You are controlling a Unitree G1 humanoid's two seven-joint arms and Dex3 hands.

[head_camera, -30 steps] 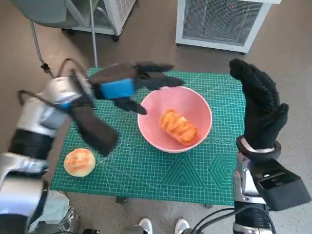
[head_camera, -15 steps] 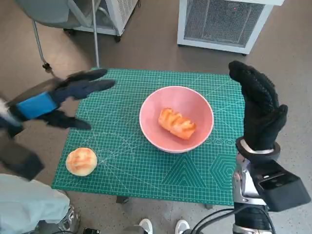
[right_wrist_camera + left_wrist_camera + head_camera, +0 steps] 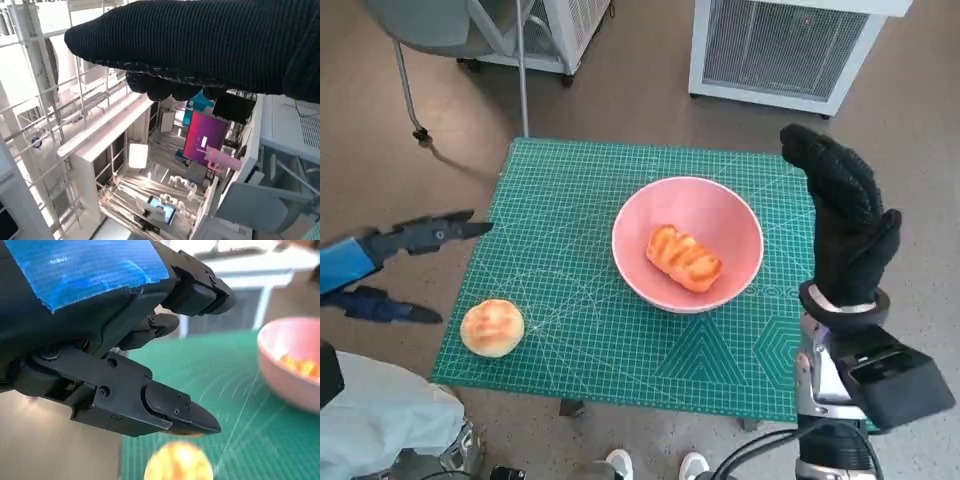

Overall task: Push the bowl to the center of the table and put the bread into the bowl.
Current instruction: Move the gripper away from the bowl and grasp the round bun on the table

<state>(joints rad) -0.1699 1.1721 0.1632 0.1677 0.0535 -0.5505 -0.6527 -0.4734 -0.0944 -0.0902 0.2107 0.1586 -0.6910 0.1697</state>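
A green cutting mat (image 3: pixel 580 340) with a white grid covers the bench; a round bun (image 3: pixel 492 327) lies on it near the front left corner, blurred in the left wrist view (image 3: pixel 179 463); beyond the mat's far edge stand a white unit with a mesh front (image 3: pixel 782 45) and a chair on a metal frame (image 3: pixel 440 30) on the brown floor (image 3: pixel 630 100); 2 white shoe toes (image 3: pixel 655 463) show below the near edge; the right wrist view shows white wire racks (image 3: pixel 45 100) and a magenta panel (image 3: pixel 204 137).
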